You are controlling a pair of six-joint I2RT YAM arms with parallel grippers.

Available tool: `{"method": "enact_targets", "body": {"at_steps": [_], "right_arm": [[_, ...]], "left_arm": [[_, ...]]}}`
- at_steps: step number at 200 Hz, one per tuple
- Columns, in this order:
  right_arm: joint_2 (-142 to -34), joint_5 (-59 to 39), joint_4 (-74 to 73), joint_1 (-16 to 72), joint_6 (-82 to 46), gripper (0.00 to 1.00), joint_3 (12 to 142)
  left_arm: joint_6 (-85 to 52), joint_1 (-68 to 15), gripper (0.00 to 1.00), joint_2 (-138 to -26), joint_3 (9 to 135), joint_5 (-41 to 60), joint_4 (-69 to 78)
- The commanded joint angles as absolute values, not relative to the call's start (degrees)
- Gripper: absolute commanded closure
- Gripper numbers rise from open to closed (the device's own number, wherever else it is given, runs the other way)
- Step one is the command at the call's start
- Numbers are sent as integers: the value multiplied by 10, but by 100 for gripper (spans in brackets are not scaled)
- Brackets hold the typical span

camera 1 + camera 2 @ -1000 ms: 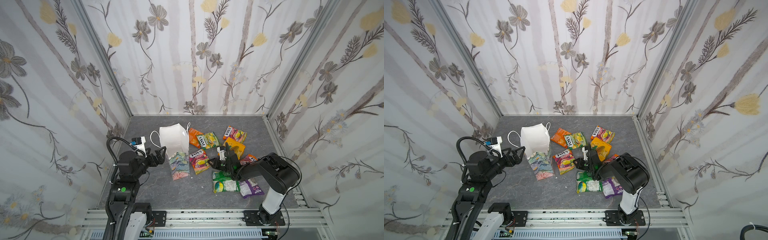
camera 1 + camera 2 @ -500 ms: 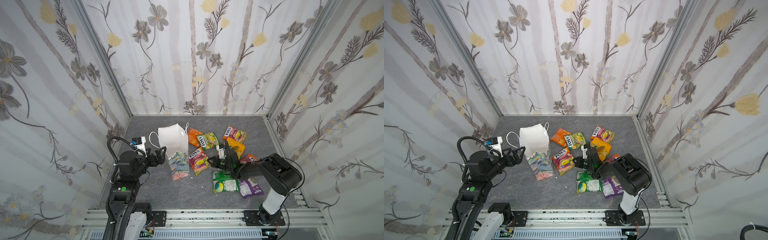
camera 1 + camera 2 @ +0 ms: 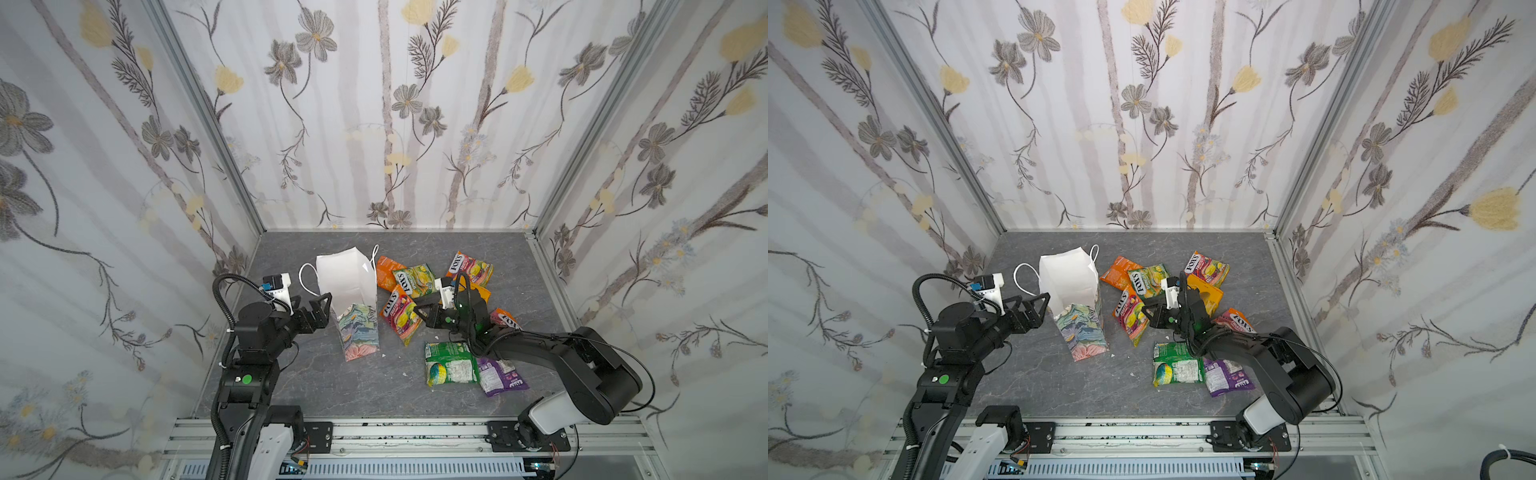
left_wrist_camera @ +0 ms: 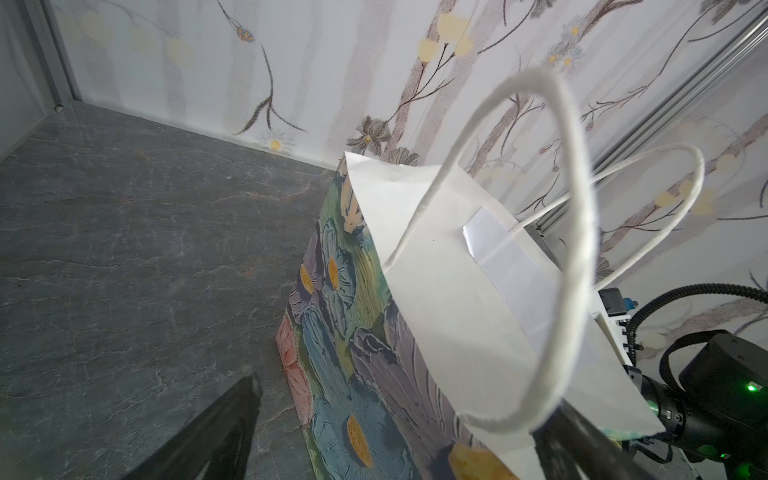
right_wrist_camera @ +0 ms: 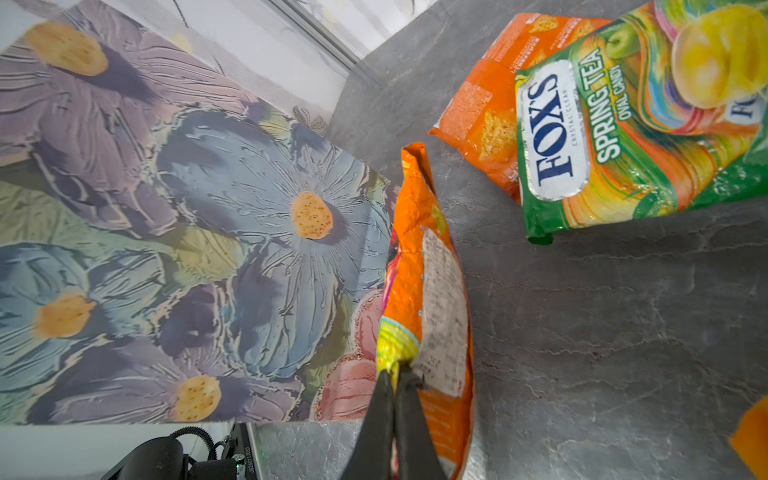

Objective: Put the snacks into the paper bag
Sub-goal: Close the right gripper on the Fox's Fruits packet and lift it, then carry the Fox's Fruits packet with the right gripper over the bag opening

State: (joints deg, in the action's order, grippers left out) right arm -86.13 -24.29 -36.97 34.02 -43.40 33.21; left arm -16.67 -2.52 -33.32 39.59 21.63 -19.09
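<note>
Just right of the upright pastel floral paper gift bag [image 3: 357, 332], the right gripper [image 3: 419, 310] is clamped on an edge of a crinkly orange FOX'S foil packet [image 3: 397, 320]. At the bag's opposite side, the left gripper [image 3: 322, 303] stands wide open. Other foil packets [image 3: 451, 365] lie on the grey stone-look table [image 3: 311, 386].

Paper bag [image 3: 345, 282] mouth open, handles [image 3: 300, 277] outside

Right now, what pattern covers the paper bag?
Paper bag: pastel painted flowers, clearest in the right wrist view.

paper bag [image 3: 345, 282]: floral, upright, open | snacks [image 3: 451, 363]: foil packets scattered beside it | orange packet [image 5: 415, 249]: on edge
</note>
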Motion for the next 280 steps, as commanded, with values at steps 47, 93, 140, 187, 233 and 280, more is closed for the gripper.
{"method": "enact_targets", "body": {"at_steps": [47,93,140,187,233,280], "right_arm": [[-796,-283,-398,341,-431,100,341],[-754,-299,-394,342,-418,100,362],[-706,-287,-342,349,-370,100,401],[-675,-265,-304,354,-355,100,427],[-654,-223,-245,371,-346,100,485],[-646,-180,-203,398,-311,100,544]], "left_arm": [[-163,-24,0,-329,395,217,-171],[-163,-24,0,-329,394,218,-171],[-163,-25,0,-329,393,217,-171],[-163,-25,0,-329,393,217,-170],[-163,-25,0,-329,392,218,-169],[-163,-25,0,-329,393,219,-169]]}}
